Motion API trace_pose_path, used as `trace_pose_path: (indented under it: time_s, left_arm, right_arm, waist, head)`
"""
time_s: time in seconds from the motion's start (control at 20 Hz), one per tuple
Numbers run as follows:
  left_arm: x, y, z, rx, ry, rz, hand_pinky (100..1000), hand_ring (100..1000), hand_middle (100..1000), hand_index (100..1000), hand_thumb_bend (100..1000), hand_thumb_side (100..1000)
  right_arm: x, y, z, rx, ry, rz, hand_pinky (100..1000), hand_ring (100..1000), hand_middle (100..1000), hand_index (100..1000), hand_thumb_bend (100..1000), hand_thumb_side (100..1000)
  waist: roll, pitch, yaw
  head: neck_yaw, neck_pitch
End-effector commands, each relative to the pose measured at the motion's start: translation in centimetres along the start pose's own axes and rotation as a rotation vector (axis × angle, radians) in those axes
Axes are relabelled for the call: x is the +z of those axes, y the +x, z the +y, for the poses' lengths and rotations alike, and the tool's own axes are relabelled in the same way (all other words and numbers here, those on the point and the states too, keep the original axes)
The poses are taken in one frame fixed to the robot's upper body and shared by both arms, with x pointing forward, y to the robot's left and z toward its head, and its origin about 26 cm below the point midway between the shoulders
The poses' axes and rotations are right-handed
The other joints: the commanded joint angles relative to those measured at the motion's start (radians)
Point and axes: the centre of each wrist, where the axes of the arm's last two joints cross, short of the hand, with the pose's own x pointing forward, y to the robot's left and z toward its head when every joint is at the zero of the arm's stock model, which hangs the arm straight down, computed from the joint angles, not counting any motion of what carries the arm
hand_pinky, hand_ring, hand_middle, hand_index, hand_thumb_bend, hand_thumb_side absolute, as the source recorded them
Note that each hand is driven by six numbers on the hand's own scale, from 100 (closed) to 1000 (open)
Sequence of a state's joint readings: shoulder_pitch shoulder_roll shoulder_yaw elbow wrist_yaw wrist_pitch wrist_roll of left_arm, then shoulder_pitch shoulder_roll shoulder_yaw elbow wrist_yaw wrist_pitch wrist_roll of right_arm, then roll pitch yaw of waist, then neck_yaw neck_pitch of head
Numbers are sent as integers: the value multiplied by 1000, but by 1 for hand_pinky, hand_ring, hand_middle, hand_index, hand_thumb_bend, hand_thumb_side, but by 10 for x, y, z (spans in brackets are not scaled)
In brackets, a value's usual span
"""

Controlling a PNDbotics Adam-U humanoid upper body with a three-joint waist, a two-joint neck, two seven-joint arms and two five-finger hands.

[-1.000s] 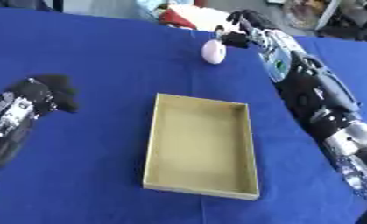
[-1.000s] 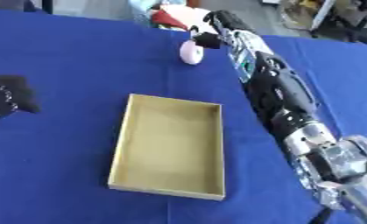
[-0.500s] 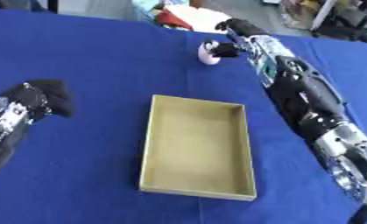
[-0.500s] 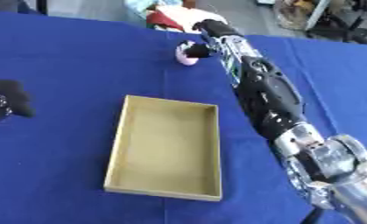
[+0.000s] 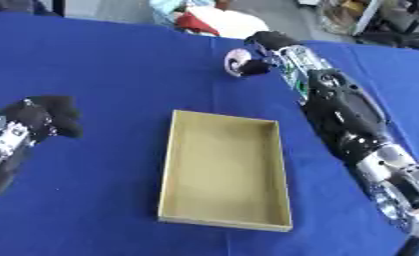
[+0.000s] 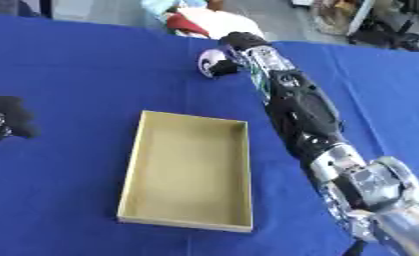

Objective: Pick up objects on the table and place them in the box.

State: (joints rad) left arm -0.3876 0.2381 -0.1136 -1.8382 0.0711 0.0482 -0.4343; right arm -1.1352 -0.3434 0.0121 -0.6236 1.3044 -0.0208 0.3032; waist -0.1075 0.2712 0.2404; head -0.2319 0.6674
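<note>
Blue table cloth point(image 5: 116, 60), red and white bundle point(image 5: 208, 22) beyond far edge

A second ago our right hand point(image 5: 263, 52) sits just beside the pale pink round object point(image 5: 236, 62) at the far side of the table, fingers near it but not around it. Now we have our fingers open at its right side. The whole scene also sits differently in the frame, so our head has tilted. Our left hand point(image 5: 39, 119) shows no change of its own.
</note>
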Motion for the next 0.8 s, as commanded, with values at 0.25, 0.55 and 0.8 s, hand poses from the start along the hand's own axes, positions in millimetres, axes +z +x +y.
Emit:
trace_pose_path:
  time_s: [0.25,0.55,0.8]
  left_arm:
    - [-3,5,1,-22,-9,-15,696,642,657,818,100,825]
    - [-2,3,1,-21,-6,-6,696,644,659,818,100,826]
    - [2,1,3,-23,6,5,697,647,660,817,100,821]
  right_arm:
    - [2,-6,-14,48,23,22,808,814,890,716,100,326]
    - [5,-5,-25,9,-75,-17,772,780,821,470,100,207]
    - [13,-2,-51,-12,-241,-113,734,743,740,354,100,161]
  waist:
    - [5,-13,-4]
    - [7,-20,-13]
    - [11,-34,-27]
  head:
    - [1,-6]
    - [5,0]
    - [14,7]
